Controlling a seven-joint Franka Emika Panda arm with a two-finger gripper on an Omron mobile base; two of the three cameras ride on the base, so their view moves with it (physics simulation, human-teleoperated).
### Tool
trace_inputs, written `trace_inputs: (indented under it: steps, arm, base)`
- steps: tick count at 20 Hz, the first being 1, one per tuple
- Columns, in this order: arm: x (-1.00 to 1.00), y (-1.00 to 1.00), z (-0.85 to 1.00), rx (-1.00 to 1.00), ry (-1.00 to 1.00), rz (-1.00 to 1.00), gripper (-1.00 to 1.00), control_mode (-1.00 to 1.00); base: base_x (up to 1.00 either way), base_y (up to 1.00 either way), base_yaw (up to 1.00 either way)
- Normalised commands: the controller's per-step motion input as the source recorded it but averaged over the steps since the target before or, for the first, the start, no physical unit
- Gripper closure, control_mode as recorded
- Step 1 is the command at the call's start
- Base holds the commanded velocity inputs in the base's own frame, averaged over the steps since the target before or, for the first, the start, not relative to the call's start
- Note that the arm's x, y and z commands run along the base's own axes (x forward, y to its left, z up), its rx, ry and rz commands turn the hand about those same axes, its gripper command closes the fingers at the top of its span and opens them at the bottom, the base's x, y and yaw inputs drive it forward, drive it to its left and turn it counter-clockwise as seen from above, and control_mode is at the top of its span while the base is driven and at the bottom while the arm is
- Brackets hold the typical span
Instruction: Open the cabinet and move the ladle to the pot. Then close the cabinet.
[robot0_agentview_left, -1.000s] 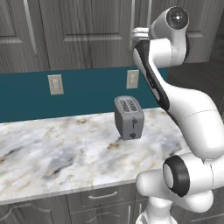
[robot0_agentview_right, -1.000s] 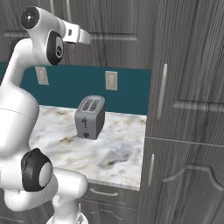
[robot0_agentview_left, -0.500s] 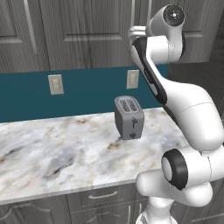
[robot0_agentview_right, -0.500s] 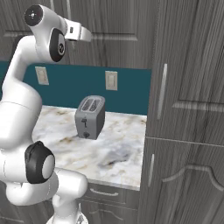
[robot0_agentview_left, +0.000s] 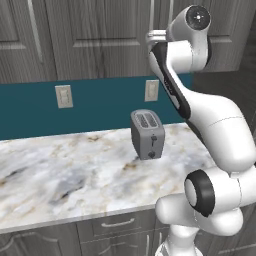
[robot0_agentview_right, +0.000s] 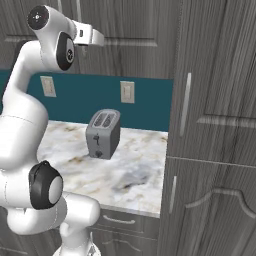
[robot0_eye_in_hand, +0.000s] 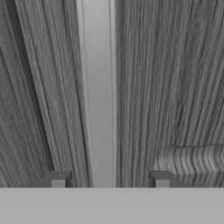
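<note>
**A:** Where is the gripper (robot0_eye_in_hand: 109, 179), and how do its jaws stand?

**B:** In the hand view its two dark fingertips (robot0_eye_in_hand: 57, 178) rise at the bottom edge with a clear gap between them. They are apart, one on each side of a long silver bar handle (robot0_eye_in_hand: 99, 96). Neither tip is seen touching the bar, so nothing is clamped yet.

**A:** Which way does the handle run from the tool?

**B:** It goes straight up the picture from between the tips, a pale strip against the dark grey wood grain of the cabinet (robot0_eye_in_hand: 175, 87) door. Its long axis crosses the line between the two tips, so closing them would pinch it from both sides. The bar sits a little nearer the left tip than the right.

**A:** And from further back?

**B:** In the left base view the white arm reaches up to the wall cabinet, its hand at the door high above a marble counter (robot0_agentview_left: 75, 170) where a grey toaster (robot0_agentview_left: 148, 134) stands. The doors look shut. The ladle, by my judgement, is behind them.
</note>
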Motion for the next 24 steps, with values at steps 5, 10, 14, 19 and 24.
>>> trace_inputs:
  steps: [5,10,14,19,24]
  arm:
    - [0.24,-0.45,0.00,0.08,-0.01,-0.03,1.00,-1.00]
    - [0.09,-0.64,0.00,0.10,-0.02,-0.03,1.00,-1.00]
    - [-0.08,-0.85,0.03,0.05,-0.09,-0.07,1.00,-1.00]
    - [-0.34,-0.91,0.10,0.02,-0.09,-0.11,1.00,-1.00]
    - [-0.79,-0.99,0.13,0.03,-0.05,-0.12,1.00,-1.00]
  base:
    - [0.00,0.00,0.00]
    - [0.00,0.00,0.00]
    - [0.00,0.00,0.00]
    - [0.00,0.00,0.00]
    - [0.00,0.00,0.00]
